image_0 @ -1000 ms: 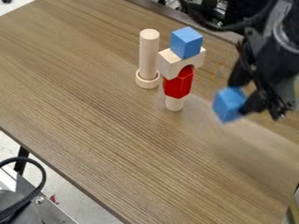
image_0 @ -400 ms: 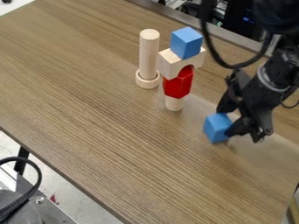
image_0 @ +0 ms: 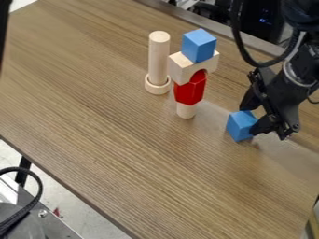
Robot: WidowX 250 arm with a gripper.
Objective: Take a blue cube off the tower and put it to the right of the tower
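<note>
At the right, the gripper (image_0: 250, 119) hangs low over the table, shut on a blue cube (image_0: 240, 126). The held cube is slightly tilted, right of and nearer the camera than the tower; I cannot tell if it touches the wood. The tower stands upright: a pale round block (image_0: 185, 110) at its foot, a red block (image_0: 189, 89) above, then a pale arch block (image_0: 181, 68). Another blue cube (image_0: 198, 45) rests on top of the arch, apart from the gripper.
Close to the tower's left stands a tall pale cylinder (image_0: 159, 56) in a pale ring (image_0: 157, 87). The wooden table (image_0: 118, 149) has its front edge running diagonally at lower left. A dark object (image_0: 3, 28) cuts across the upper-left corner.
With the cube held, the gripper came down toward the table, then shifted slightly right and away from the camera. A dark object has entered at upper left. The tower stayed still.
</note>
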